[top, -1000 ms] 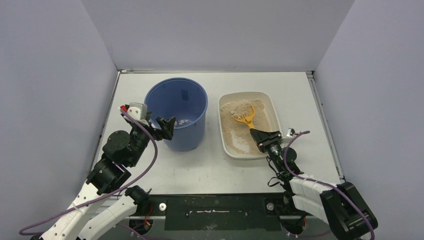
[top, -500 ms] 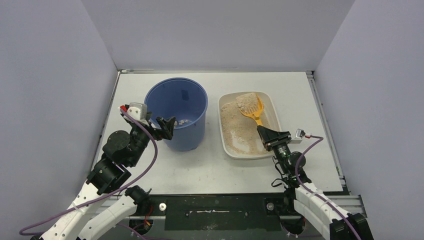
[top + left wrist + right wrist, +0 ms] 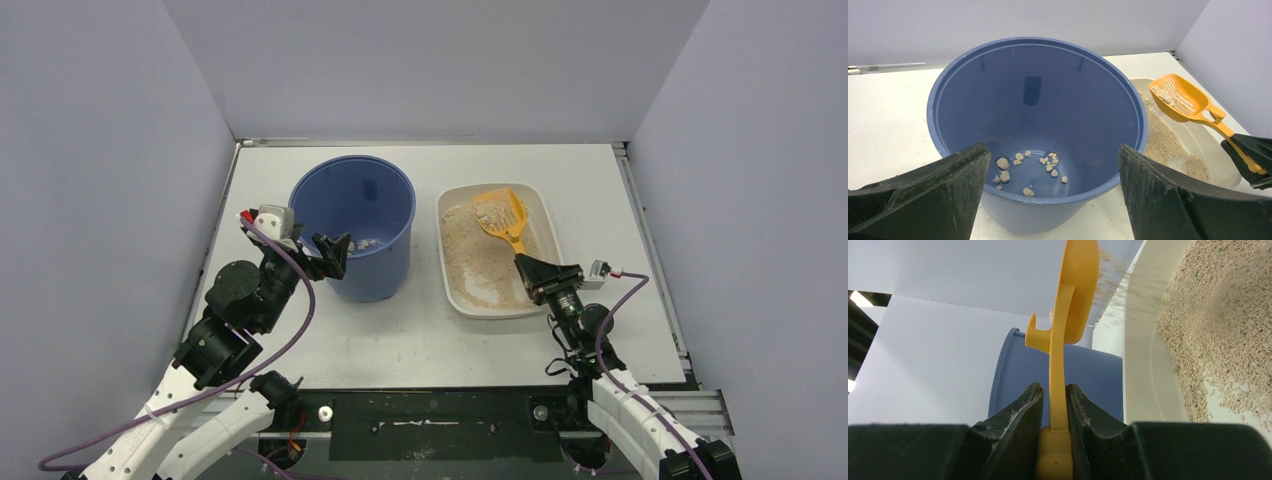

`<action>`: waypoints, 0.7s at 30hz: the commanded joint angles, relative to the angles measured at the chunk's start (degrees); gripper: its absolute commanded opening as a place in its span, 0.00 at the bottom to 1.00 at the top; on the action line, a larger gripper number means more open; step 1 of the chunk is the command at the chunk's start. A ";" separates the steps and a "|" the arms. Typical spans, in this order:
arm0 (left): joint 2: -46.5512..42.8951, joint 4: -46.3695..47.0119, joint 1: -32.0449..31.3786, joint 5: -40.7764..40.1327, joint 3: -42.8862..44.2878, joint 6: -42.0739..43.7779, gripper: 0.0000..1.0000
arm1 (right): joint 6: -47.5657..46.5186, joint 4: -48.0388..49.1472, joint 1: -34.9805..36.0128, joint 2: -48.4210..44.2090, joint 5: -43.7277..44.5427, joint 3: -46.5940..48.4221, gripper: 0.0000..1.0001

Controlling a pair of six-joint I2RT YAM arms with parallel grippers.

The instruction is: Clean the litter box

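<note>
**As viewed from overhead and from both wrists: scoop (image 3: 500, 213) raised over the litter box (image 3: 538, 212)**

Centre-right of the overhead view: litter box lying flat on the white table (image 3: 400, 340), long axis running toward the top of the frame, just beside the blue bucket (image 3: 375, 275) at centre-left and not touching it. Tan litter (image 3: 480, 265) spread across the left and lower parts of the tray; bare cream floor exposed in patches in the lower part. Orange slotted scoop over the upper half of the tray, bowl toward the top of the frame, handle slanting down to the lower right. At the tray's lower right corner, right gripper (image 3: 524, 265), pincer closed tight on the end of the scoop handle, one finger pressed to each side, as confirmed at lower centre of the right wrist view. Pale lumps lodged on the slots of the bowl; blurred granules (image 3: 1108, 265) beside the bowl at upper centre of the right wrist view, apparently in mid-fall toward the tray. Against the lower left of the bucket in the overhead view, left gripper (image 3: 338, 256), pincer spread to full width and holding nothing, one finger at each lower corner of the left wrist view, bucket rim between them; contact with the bucket wall not determinable. Small pale clumps (image 3: 1025, 167) scattered on the bucket floor. Purple cable (image 3: 305, 310) looped along each arm.
</note>
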 commanded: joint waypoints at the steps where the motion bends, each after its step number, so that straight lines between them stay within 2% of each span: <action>1: 0.19 2.74 0.28 0.13 0.31 0.26 0.97 | -1.48 1.91 3.01 1.18 -0.52 0.08 0.00; 3: 0.36 2.65 0.28 0.41 0.46 0.26 0.97 | -1.91 3.19 3.53 2.03 -1.16 0.18 0.00; 6: 0.23 2.63 0.33 0.44 0.44 0.23 0.97 | 1.92 -0.42 0.35 -1.19 1.80 -2.58 0.00; 10: 0.16 2.83 0.32 0.41 0.37 0.26 0.97 | -1.20 0.90 1.78 1.76 -2.58 0.18 0.00; 13: 0.36 2.68 0.41 0.82 0.49 0.18 0.97 | 1.44 -1.55 -0.49 -0.55 0.56 -1.34 0.00; 17: 0.27 2.78 0.40 0.54 0.40 0.17 0.97 | -1.92 -0.08 -0.09 2.54 -4.01 1.83 0.00; 19: 0.20 2.72 0.40 0.71 0.48 0.17 0.97 | -0.88 -2.74 -1.12 1.08 -1.61 1.18 0.00; 21: 0.11 2.71 0.41 0.80 0.42 0.21 0.97 | -1.10 0.24 -0.30 1.17 -1.89 0.85 0.00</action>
